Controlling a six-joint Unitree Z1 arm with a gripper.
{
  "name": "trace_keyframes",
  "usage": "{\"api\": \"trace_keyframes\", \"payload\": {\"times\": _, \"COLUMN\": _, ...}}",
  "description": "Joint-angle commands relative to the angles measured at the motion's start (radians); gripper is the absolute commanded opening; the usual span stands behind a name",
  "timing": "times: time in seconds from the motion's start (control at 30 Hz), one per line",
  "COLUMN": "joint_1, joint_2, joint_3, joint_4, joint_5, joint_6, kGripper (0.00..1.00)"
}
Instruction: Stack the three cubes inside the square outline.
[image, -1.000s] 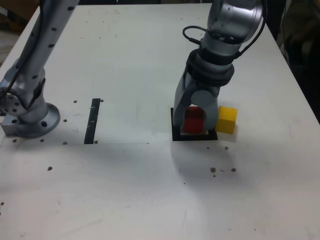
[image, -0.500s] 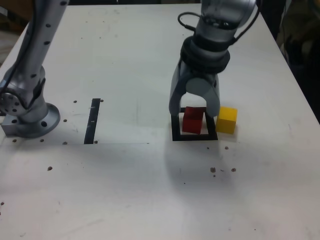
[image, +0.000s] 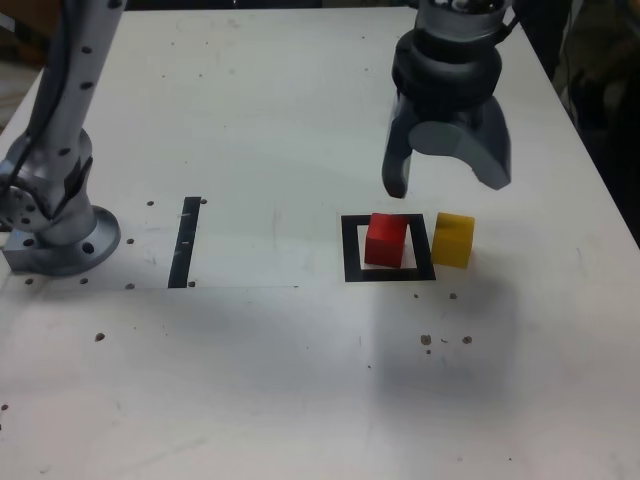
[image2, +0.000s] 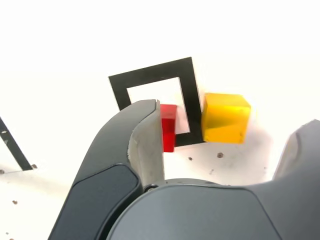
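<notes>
- The worktop (image: 250, 380) fills the exterior view, white and speckled with small dark specks; a narrow black strip (image: 185, 242) is seen at centre left, beside the arm's base (image: 55, 235).
- The hand (image: 447, 185) is seen in the upper right of the exterior view, raised clear of the cubes; its jaws are spread apart and nothing is held between them. A second ago it was lowered around the red cube with the jaws closed on it.
- The outline (image: 352, 250) lies right of centre, flat on the worktop.
- The red cube (image: 385, 240) now stands free inside the outline, slightly skewed to the frame.
- The yellow cube (image: 453, 240) rests just outside the outline's right edge.
- No green cube is visible in either view.
- The first placement is judged done; the yellow cube would likely be fetched next and set on the red.
</notes>
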Motion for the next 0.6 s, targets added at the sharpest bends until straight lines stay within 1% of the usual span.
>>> {"api": "trace_keyframes", "payload": {"times": 0.0, "joint_1": 0.0, "joint_2": 0.028, "joint_3": -0.021, "joint_4": 0.002, "joint_5": -0.002, "joint_6": 0.01, "kGripper": 0.99}}
{"api": "trace_keyframes", "payload": {"times": 0.33, "joint_1": 0.0, "joint_2": 0.094, "joint_3": -0.073, "joint_4": 0.004, "joint_5": -0.034, "joint_6": 0.033, "kGripper": 0.98}}
{"api": "trace_keyframes", "payload": {"times": 0.57, "joint_1": 0.0, "joint_2": 0.139, "joint_3": -0.076, "joint_4": 0.004, "joint_5": -0.044, "joint_6": 0.043, "kGripper": 0.96}}
